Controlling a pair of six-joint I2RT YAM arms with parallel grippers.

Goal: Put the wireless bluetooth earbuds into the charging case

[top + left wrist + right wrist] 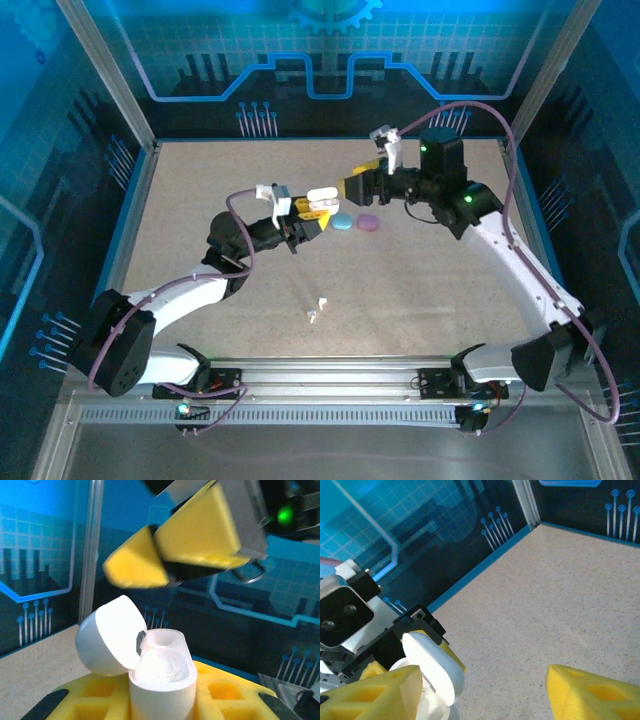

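Observation:
My left gripper (305, 215) is shut on the white charging case (162, 680), which it holds upright between yellow pads (225, 690). The case's lid (107, 637) is flipped open toward the back. The inside of the case is washed-out white, and I cannot tell what lies in it. My right gripper (485, 690) is open just to the right of the case and a little behind it, and one yellow finger (385, 690) is next to the lid (435, 665). Nothing is between its fingers. Two tiny white earbuds (318, 308) lie on the table, nearer the arm bases.
A light blue pebble-like case (343, 221) and a pink-purple one (368, 222) rest on the speckled table (430, 290), just below the right gripper. Blue walls and metal posts enclose the table on three sides.

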